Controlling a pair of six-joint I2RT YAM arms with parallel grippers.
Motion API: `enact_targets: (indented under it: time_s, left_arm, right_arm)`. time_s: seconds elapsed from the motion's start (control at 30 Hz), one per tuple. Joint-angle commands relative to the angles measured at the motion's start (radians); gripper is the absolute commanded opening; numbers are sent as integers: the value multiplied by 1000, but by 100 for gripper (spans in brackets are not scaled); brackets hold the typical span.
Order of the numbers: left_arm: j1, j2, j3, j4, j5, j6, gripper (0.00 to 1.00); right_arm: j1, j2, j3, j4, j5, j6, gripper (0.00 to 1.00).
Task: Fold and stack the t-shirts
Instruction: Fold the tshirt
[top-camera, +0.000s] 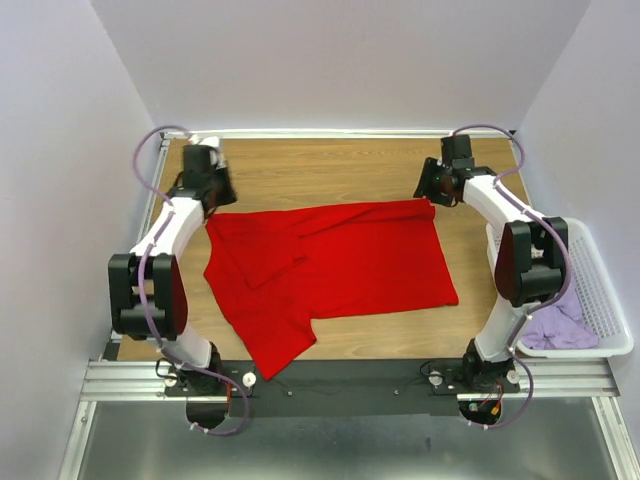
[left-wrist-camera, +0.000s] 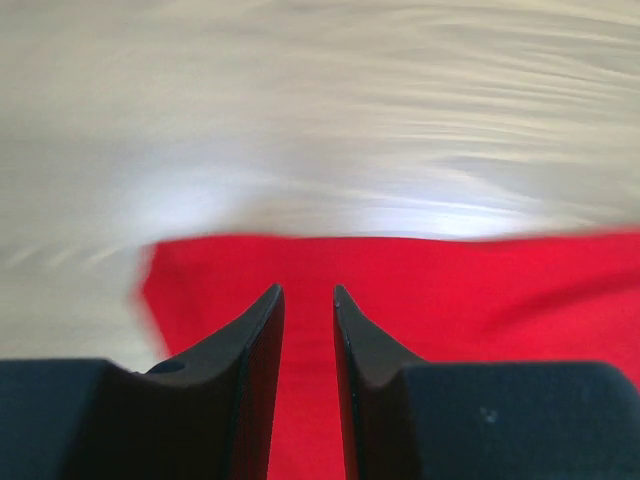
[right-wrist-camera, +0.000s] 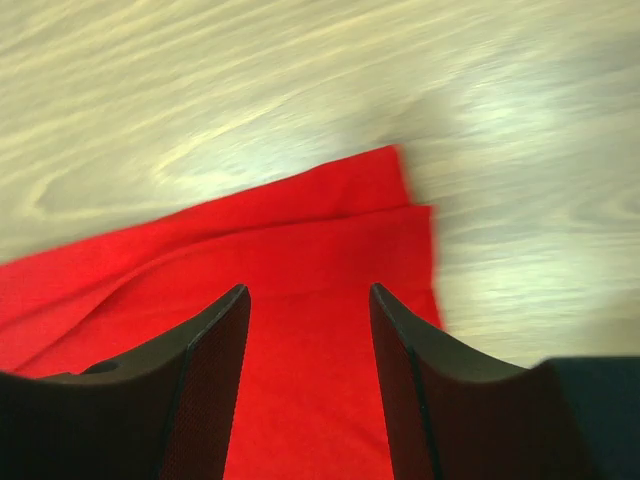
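Observation:
A bright red t-shirt (top-camera: 340, 265) lies spread on the wooden table (top-camera: 330, 165), with its left part folded over and one sleeve pointing to the near edge. Over its far left corner hovers my left gripper (top-camera: 213, 197). In the left wrist view the gripper (left-wrist-camera: 308, 290) shows a narrow gap, with red cloth (left-wrist-camera: 460, 290) flat beneath and nothing pinched. My right gripper (top-camera: 432, 192) is at the far right corner. In the right wrist view it (right-wrist-camera: 308, 288) stands about half open above the layered red corner (right-wrist-camera: 330, 215). A pale lilac t-shirt (top-camera: 555, 325) lies crumpled in the basket.
The white lattice basket (top-camera: 612, 322) sits off the table's right edge, beside the right arm. White walls close in the back and both sides. Bare wood shows behind the shirt and at the near right (top-camera: 400, 335).

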Motion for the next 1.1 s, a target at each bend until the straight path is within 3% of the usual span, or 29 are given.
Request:
enact_targets:
  time_s: [0.0,0.17,0.47,0.73,1.07]
  left_arm:
    - [-223,-32,28,50,-1,112,34]
    - [-439,128,185,32,24,176,34]
    - [-652,425,519,-8,6,297,34]
    - [-705,597,697,-50,33,342,34]
    - [-719,697,751,-97,-7,374,34]
  right_arm:
    - [-21,-32,-3,-18,43,29,61]
    - [-21,-78,-66,-18,34,49,67]
    - [-23,-224,-225,-18,-35,88,75]
    - [-23,-340,-310,-21,-30,105,83]
    - [-23,-388,-339,-27,-33,93,83]
